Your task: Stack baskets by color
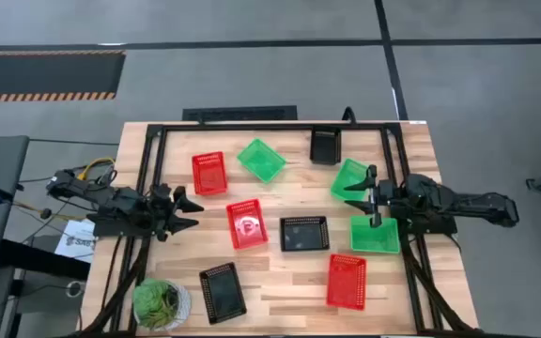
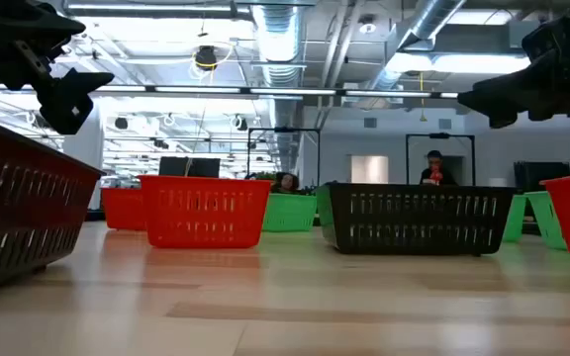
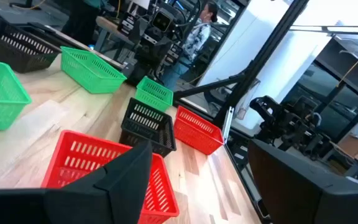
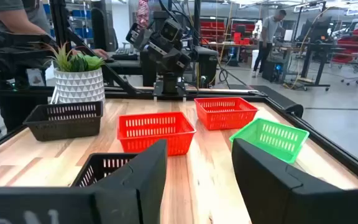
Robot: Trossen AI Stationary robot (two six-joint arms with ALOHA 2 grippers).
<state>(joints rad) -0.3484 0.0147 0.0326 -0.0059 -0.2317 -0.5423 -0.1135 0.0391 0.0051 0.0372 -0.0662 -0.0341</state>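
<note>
Wooden table (image 1: 280,286), nine baskets, all lying singly, none stacked.

Red baskets: one far left (image 1: 208,173); one left of centre (image 1: 246,223); one near right (image 1: 347,281).

Green baskets: one far centre, tilted (image 1: 261,160); one at right (image 1: 348,177), just beside the right gripper; one just nearer than that (image 1: 375,235).

Black baskets: one far, right of centre (image 1: 325,145); one at centre (image 1: 304,233); one near left (image 1: 223,292).

Potted plant (image 1: 161,303): near left corner.

Left gripper (image 1: 188,206): over the table's left side, close to the left-of-centre red basket; its fingers are apart.

Right gripper (image 1: 358,191): over the right side, between the two right-hand green baskets, fingers (image 4: 272,177) spread apart, holding nothing.
</note>
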